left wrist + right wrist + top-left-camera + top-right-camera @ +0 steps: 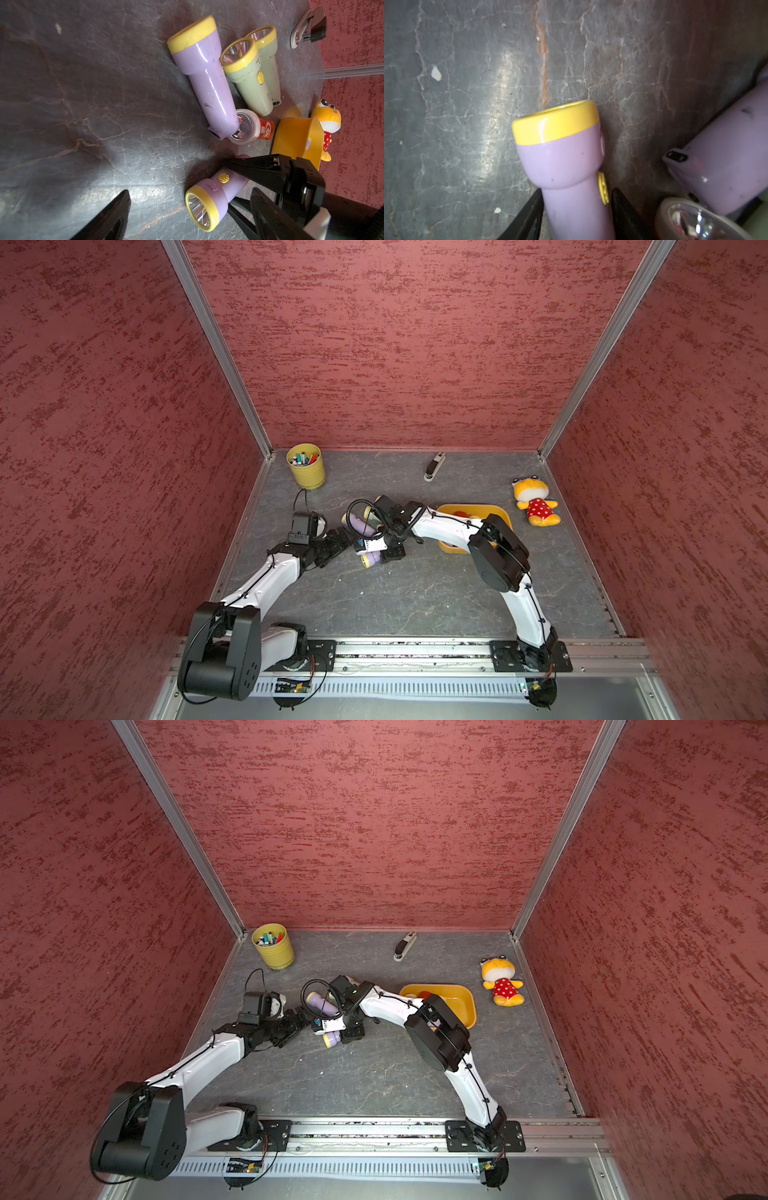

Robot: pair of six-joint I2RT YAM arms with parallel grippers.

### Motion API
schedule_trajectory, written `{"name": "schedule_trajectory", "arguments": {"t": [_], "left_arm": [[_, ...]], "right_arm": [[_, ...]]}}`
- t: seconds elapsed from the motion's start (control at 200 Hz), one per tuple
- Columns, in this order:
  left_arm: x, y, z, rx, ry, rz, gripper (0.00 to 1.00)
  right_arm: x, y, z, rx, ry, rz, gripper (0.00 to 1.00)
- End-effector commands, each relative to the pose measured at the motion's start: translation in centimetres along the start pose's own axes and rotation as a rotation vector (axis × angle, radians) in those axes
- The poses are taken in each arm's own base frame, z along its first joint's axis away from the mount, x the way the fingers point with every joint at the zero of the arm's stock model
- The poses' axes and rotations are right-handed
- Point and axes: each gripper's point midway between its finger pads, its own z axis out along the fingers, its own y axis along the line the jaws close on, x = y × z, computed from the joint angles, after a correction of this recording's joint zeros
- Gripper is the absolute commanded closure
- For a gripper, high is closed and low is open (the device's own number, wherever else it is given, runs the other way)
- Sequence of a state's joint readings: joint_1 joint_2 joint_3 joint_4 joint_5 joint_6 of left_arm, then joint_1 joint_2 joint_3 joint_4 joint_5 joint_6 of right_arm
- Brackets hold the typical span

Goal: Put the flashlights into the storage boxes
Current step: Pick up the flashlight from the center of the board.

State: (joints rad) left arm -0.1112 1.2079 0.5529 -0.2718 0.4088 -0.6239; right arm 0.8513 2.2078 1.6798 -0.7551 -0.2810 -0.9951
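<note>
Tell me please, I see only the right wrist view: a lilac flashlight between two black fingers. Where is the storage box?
Observer: In both top views the orange-yellow tub is partly hidden by the right arm, near the plush toy.
Operator: Is the left hand near?
Observer: Yes, the left hand stands open and empty, close beside your lilac flashlight.
Operator: What else lies outside the tub?
Observer: Among others, the left wrist view shows two pale green flashlights side by side.

Purple torch (212, 199) w/ yellow head lies on its side. 2nd purple torch (205, 83), 2 green torches (249, 83) & a red torch (257, 129) lie close tog. Orange tub (503, 512) nearby, another red one (459, 514) inside.
</note>
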Motion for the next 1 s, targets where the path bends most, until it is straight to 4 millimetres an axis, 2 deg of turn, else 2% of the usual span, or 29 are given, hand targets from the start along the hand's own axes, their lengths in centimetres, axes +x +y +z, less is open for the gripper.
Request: {"name": "schedule_trajectory", "arguments": {"t": [0.0,0.105,0.25,0.581,0.812,0.997], "left_arm": [[-0.4,-0.6,-0.2,0.03,-0.02,0.022,0.1],[-0.3,-0.8,-0.2,0.035,-0.011,0.028,0.1],[-1.0,-1.3,-0.5,0.04,-0.042,0.05,0.1],[-1.4,-4.6,-1.0,0.023,-0.069,0.234,0.1],[-1.5,-6.2,-0.5,0.051,-0.083,0.252,0.1],[-1.8,-8.1,-0.3,0.064,-0.093,0.304,0.1]], "right_arm": [[-0.3,0.5,0.7,-0.028,0.003,-0.219,0.48],[-0.4,0.3,0.5,-0.013,0.006,-0.217,0.5],[-1.3,-0.3,-1.1,0.032,-0.017,-0.204,0.56],[-4.7,-1.3,-4.8,0.173,-0.205,-0.097,0.65],[-4.1,-0.7,-7.1,0.238,-0.254,0.014,0.66],[-3.8,-0.5,-10.1,0.297,-0.371,0.125,0.66]]}}
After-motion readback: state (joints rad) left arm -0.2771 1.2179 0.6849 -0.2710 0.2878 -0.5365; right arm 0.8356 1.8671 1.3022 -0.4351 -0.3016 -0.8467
